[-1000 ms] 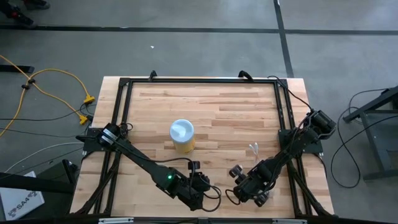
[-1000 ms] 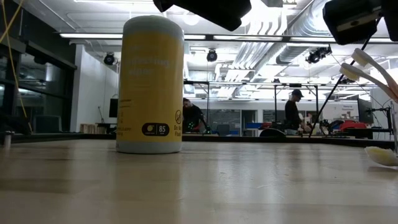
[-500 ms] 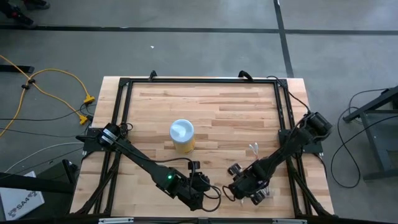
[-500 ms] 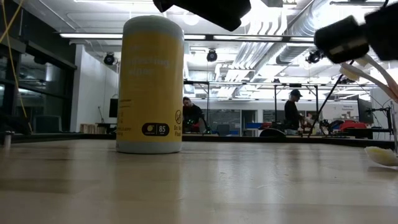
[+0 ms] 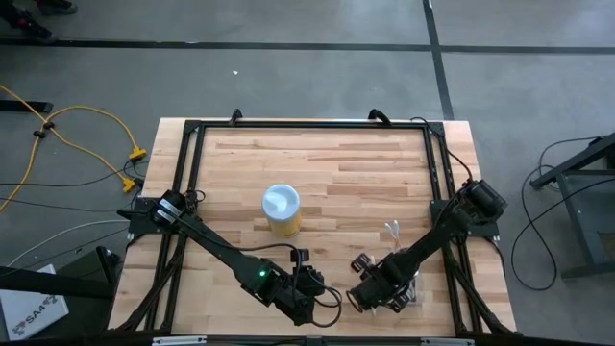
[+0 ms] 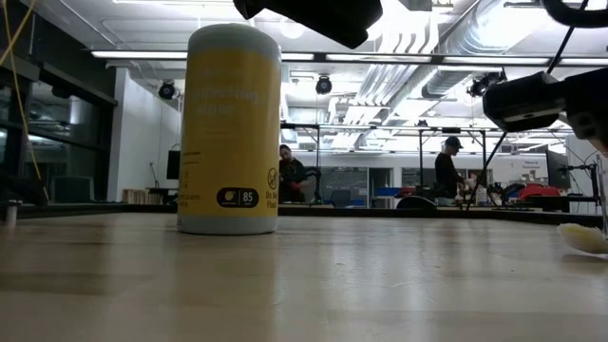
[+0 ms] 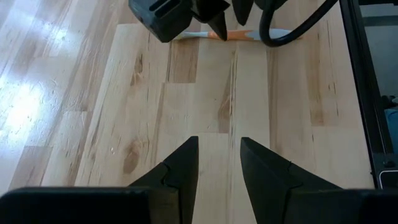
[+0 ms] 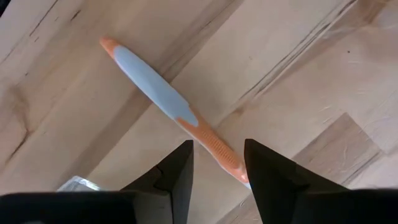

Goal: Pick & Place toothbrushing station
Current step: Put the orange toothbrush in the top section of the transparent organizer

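Orange toothbrush with a pale blue-grey grip panel (image 8: pixel 171 109) flat on the light wooden tabletop (image 5: pixel 356 183), near the front edge on the right half. Right tool (image 8: pixel 217 163) directly above the handle, dark fingers (image 8: pixel 177 168) parted with a gap a little wider than the handle, one on each side of it; nothing clamped, contact with the brush not clear. A corner of something clear and shiny (image 8: pixel 78 183) at the edge of the right wrist view, just beside the fingers.

Same right tool (image 5: pixel 382 288) in the high view low over the front right of the tabletop, the brush itself hidden beneath it; thin white toothbrush handles (image 5: pixel 392 231) just behind it, standing up from a spot the arm covers. Left tool (image 5: pixel 309 288) near the front edge too, left of centre, close beside the right one.

From the left wrist view: left tool (image 7: pixel 217 163) with fingers (image 7: pixel 181 165) apart and bare wood between them, gripping nothing; farther ahead, the right tool (image 7: pixel 214 15) tipped down onto the orange toothbrush (image 7: pixel 239 35), whose ends stick out on either side.

Tall yellow cylindrical canister with a white lid (image 5: pixel 282 210) upright near the middle of the tabletop. In the low view the canister (image 6: pixel 233 128) large at the left, a pale object (image 6: pixel 584 237) lying at the far right, people (image 6: pixel 446 171) in the room behind.
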Robot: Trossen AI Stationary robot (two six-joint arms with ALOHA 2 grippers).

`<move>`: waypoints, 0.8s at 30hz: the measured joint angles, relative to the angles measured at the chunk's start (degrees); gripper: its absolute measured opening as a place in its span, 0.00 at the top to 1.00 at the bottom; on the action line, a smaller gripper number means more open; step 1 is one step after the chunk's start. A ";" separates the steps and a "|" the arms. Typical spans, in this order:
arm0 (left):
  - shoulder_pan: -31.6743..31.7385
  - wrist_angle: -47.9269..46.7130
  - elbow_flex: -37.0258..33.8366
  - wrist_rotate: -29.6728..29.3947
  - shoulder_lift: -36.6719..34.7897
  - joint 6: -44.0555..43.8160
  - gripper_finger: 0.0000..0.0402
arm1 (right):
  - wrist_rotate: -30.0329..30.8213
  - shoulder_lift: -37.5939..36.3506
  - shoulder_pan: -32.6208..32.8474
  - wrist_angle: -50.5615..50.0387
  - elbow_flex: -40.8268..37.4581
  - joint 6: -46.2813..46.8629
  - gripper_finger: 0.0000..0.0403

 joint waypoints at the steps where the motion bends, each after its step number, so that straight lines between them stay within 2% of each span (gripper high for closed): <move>1: 0.00 0.00 0.00 0.00 0.00 0.00 0.72 | 0.14 0.00 0.00 0.00 0.00 -0.20 0.67; 24: 0.02 0.13 0.00 -0.02 0.00 -0.31 0.72 | 0.25 0.00 0.02 -1.74 0.04 -3.69 0.67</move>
